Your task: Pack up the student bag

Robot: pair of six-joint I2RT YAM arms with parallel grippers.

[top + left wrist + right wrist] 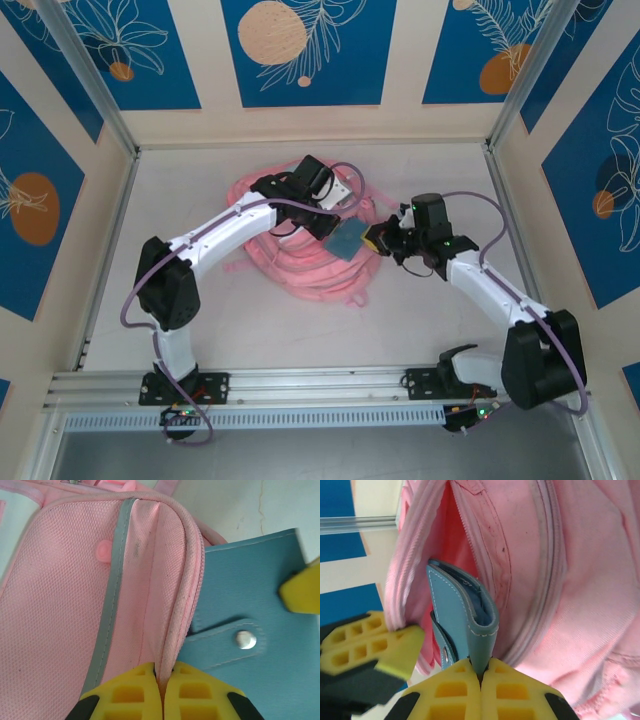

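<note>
The student bag [290, 255] is a soft pink backpack lying crumpled in the middle of the table. In the left wrist view, my left gripper [162, 670] is shut on the bag's pink zipper edge [187, 580], holding the opening's rim. A teal snap-flap case [347, 241] is partly inside the opening. In the right wrist view, my right gripper [481, 667] is shut on the near edge of the teal case [452, 610], which stands on edge between the pink bag's [585, 580] zipper lips. The right gripper's yellow finger [301, 592] shows beside the teal case [250, 605].
The grey tabletop [420, 320] is bounded by walls with blue floral panels [308, 50] on three sides. An aluminium rail [320, 385] runs along the near edge by the arm bases. Pink straps [350, 292] trail toward the front.
</note>
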